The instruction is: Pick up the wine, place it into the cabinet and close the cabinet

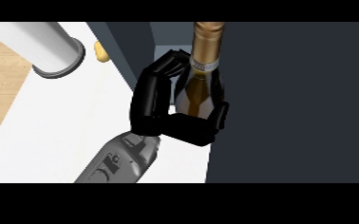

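Observation:
The wine bottle (200, 83) is dark glass with a gold foil neck and a pale band, its neck pointing toward the far side. My left hand (157, 104) is shut on it. The fingers curl round its left side and the thumb (219, 116) presses its near right side, hiding the lower body. The bottle sits at the dark blue-grey cabinet (133, 45), in the gap between its left wall and a broad dark panel (288, 104) on the right. I cannot tell whether it rests on anything. The right hand does not show.
A white cylinder with a grey base (49, 47) lies at the far left of the white counter (63, 123). A small yellow item (101, 52) sits beside it near the cabinet wall. A wooden surface (10, 76) borders the counter at the left.

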